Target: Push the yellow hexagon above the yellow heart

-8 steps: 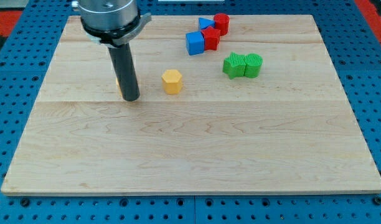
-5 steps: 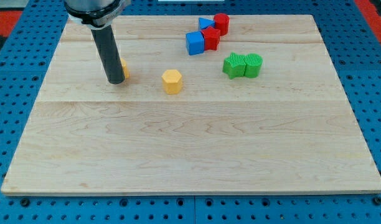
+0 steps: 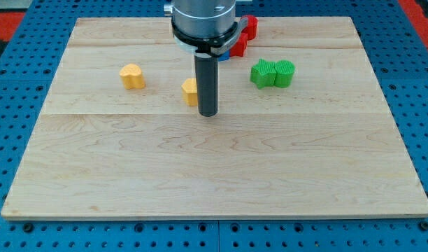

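Two yellow blocks are sitting on the tabletop (image 3: 130, 175): the heart (image 3: 132, 76) toward the view's left, and the hexagon (image 3: 191, 92) near the middle, half hidden behind the rod. My tip (image 3: 208, 113) is resting just at the hexagon's right, probably touching it. That side makes sense, I'd guess, since the hexagon needs shoving left and up to land above the heart. No jaws on this rig, so nothing to report there. Green blocks (image 3: 273, 73) are sitting well clear on the right.
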`<state>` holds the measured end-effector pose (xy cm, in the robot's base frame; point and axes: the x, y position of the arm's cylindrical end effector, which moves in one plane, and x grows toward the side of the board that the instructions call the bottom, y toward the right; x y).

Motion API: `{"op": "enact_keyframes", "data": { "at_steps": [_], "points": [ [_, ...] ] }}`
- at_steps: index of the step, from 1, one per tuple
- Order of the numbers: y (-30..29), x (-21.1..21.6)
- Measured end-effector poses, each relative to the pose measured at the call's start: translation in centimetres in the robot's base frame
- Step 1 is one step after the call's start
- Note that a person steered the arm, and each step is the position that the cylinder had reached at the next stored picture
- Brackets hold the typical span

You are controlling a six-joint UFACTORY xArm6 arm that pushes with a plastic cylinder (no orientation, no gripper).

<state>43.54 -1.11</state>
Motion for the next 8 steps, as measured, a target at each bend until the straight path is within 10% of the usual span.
{"op": "enact_keyframes", "data": {
  "at_steps": [8],
  "points": [
    [-10.4,-13.1]
  ]
}}
